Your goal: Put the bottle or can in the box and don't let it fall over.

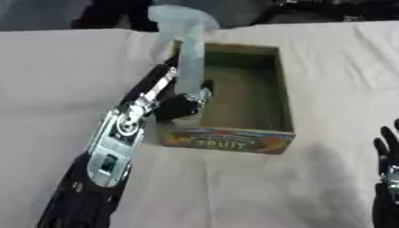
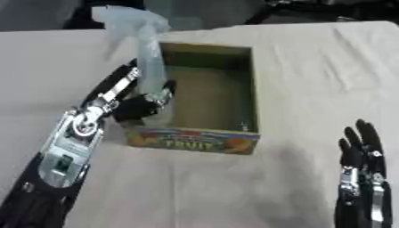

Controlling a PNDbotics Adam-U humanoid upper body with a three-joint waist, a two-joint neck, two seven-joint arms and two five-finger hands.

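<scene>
The fingers (image 1: 199,95) of the left hand (image 1: 181,106) are curling round the lower body of the pale spray bottle (image 1: 187,53), holding it upright over the near-left corner of the cardboard box (image 1: 284,95). The box front is showing the word "FRUIT" amid fruit pictures.

In the right eye view, the right hand (image 2: 362,167) is resting at the table's (image 2: 327,67) near-right corner, fingers straight, slightly spread and pointing up.
</scene>
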